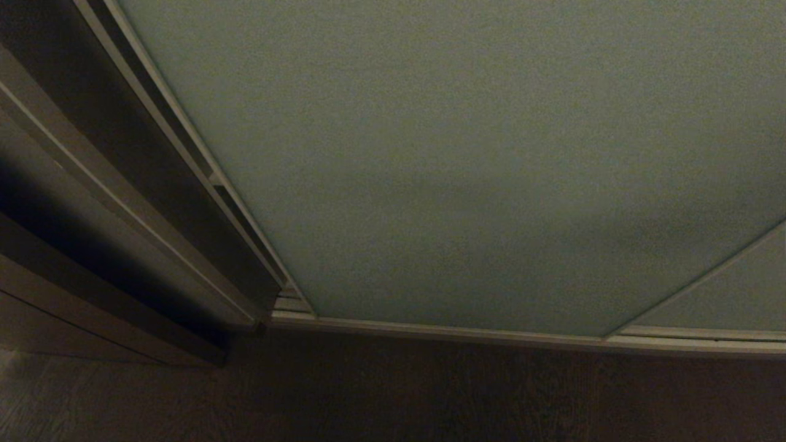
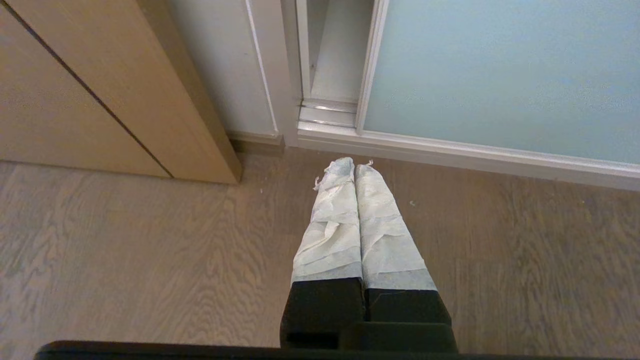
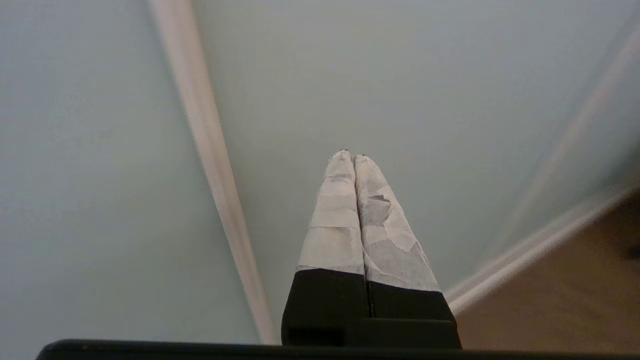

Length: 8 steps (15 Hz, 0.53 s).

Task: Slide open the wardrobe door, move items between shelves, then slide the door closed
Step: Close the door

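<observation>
The sliding wardrobe door (image 1: pixel 466 159) is a wide grey-green panel with a thin pale frame and fills most of the head view. It also shows in the left wrist view (image 2: pixel 500 75) and the right wrist view (image 3: pixel 400 90). A narrow gap stands open at its left edge. My right gripper (image 3: pixel 352 156) is shut and empty, its taped fingertips pointing at the door panel beside a pale frame strip (image 3: pixel 210 165). My left gripper (image 2: pixel 352 162) hangs shut and empty over the wood floor in front of the door's lower left corner. The items and the shelves are hidden. Neither arm shows in the head view.
Pale side trim (image 1: pixel 110 202) stands left of the door. A pale floor track (image 1: pixel 491 336) runs along the door's foot, and a second grey-green panel (image 1: pixel 731 294) overlaps at the right. A light wooden cabinet (image 2: pixel 100 100) stands at the left over the wood floor (image 2: pixel 125 260).
</observation>
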### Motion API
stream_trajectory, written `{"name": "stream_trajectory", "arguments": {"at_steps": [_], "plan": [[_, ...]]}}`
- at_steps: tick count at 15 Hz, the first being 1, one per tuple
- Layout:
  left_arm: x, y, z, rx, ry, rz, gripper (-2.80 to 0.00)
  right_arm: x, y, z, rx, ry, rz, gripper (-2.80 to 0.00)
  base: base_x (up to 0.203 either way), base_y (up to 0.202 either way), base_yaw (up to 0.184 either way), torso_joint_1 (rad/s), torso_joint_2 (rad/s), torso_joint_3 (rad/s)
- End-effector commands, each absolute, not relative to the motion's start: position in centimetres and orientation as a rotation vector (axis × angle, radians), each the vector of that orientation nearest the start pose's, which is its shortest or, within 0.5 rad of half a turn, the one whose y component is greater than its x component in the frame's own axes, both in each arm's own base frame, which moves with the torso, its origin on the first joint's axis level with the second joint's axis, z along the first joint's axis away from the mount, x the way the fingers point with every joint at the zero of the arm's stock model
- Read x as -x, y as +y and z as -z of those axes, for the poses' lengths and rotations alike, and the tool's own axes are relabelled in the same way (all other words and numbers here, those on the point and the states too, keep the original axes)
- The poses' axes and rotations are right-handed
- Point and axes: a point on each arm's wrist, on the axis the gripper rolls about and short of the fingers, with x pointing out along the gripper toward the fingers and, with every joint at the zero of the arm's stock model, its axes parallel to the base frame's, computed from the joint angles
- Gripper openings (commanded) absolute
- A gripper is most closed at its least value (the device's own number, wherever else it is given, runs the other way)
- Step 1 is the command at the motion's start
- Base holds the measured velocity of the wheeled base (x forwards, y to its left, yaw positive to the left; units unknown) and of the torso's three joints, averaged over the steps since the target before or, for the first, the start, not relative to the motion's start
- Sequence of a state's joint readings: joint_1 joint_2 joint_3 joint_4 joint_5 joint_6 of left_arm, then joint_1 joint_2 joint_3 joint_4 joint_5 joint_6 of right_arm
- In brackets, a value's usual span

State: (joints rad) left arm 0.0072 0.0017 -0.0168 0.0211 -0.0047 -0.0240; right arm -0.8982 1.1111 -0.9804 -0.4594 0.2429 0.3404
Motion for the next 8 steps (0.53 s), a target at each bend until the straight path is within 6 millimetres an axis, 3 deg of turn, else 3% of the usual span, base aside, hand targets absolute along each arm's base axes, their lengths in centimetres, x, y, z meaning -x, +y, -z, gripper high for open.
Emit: {"name": "stream_trajectory", "arguments": {"at_steps": [1,5,8], "plan": [[2.4,0.0,-7.8,0.025,0.007,-0.003,-2.8,-10.5,-14.0,-35.7,-0.203,-0.347,0.521,-2.8,0.0,0.0,0.0,0.0,0.0,0.0],[2.4,0.0,-7.8,0.025,0.006,-0.003,-2.8,-11.2,-15.5,-36.6,-0.363,-0.346,0.37,-2.8,0.0,0.0,0.0,0.0,0.0,0.0],[2.4,0.0,-7.8,0.025,0.007,-0.003,-2.8,-11.7,-17.3,-36.1,-0.447,-0.315,0.329,-2.8,0.0,0.0,0.0,0.0,0.0,0.0]]}}
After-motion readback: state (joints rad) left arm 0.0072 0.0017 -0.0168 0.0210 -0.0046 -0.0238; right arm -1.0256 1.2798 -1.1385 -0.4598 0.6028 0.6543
